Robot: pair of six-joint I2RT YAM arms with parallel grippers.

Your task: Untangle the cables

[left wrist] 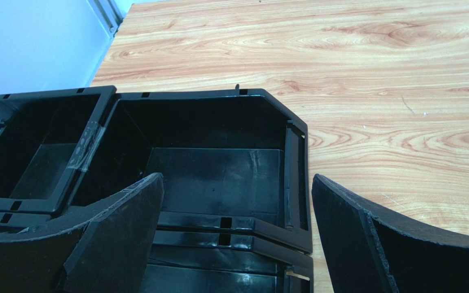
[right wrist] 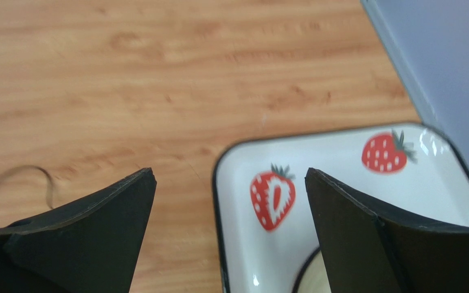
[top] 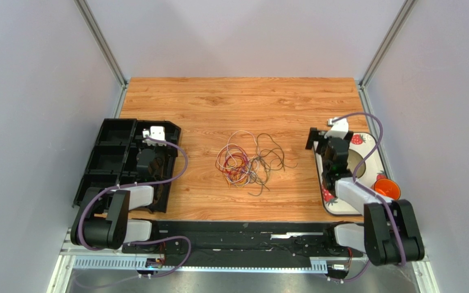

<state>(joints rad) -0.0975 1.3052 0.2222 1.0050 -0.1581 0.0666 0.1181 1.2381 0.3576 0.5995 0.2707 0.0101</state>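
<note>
Since both end effectors stand wide open and hold nothing, the step in hand looks like the first reach into the heap. The cables (top: 247, 163) lie in one loose knot at the middle of the counter (top: 218, 104), with coloured loops bunched toward 9 o'clock of the heap and dark grey strands straggling out toward 3 and 5 o'clock. The left end effector (left wrist: 237, 180) hangs over the black compartment tray (top: 105, 160) at 9 o'clock on the counter. The right end effector (right wrist: 231, 172) hangs over a corner of the strawberry-print tray (right wrist: 335, 152) at 3 o'clock, with an orange cup (top: 387, 189) on that tray. I would send the right one to a straggling grey strand, pinch low against the wood because the wire is so thin, and draw it slowly toward 3 o'clock while the left pins the coloured bunch. Pulling fast would likely tighten the knot or drag the whole heap along.
</note>
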